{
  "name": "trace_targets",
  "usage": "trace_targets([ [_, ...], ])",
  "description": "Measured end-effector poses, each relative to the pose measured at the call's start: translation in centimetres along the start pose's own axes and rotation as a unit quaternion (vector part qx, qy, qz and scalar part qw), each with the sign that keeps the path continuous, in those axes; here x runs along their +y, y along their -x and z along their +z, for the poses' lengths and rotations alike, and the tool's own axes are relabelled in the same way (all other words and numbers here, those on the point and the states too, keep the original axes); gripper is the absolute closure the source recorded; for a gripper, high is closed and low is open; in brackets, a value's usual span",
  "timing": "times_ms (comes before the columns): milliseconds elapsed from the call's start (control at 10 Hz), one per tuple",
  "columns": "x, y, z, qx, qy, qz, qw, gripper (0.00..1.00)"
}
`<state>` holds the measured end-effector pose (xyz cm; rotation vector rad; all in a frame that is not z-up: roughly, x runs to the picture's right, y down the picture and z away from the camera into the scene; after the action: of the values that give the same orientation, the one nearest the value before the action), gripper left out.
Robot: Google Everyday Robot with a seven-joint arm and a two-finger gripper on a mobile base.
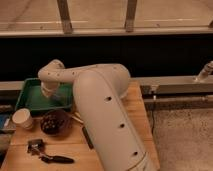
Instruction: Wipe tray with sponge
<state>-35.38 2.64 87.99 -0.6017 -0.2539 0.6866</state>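
In the camera view, one green tray [30, 96] lies at the back left of the wooden table [136, 107]. The one gripper [49, 96] is over the tray and closed tight; whether it holds something is hidden. In front stand one white cup [22, 119] and one dark bowl [54, 123], and one black-handled tool [51, 157] lies there.

No writing, label, brand, number or sign can be read anywhere in the view. The white arm [100, 115] carries only plain dark round holes along its shell, none of which reads as a letter or figure. The pincer [48, 95] is at the arm's end, over the middle of the green tray [31, 100] on the wooden counter [136, 107], with its fingers closed together. Nothing legible stands on the pincer or on the tray.
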Motion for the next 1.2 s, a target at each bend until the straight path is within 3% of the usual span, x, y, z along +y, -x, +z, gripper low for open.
trace_targets([
  [200, 0.5, 0.6, -0.7, -0.010, 0.009, -0.005, 0.9999, 1.00],
  [500, 0.6, -1.7, 0.5, -0.004, 0.013, 0.004, 0.9999, 1.00],
  [800, -0.3, -4.8, 1.3, 0.013, 0.007, 0.029, 0.9995, 1.00],
  [1200, -2.9, -4.8, 0.8, 0.017, -0.020, 0.034, 0.9991, 1.00],
])
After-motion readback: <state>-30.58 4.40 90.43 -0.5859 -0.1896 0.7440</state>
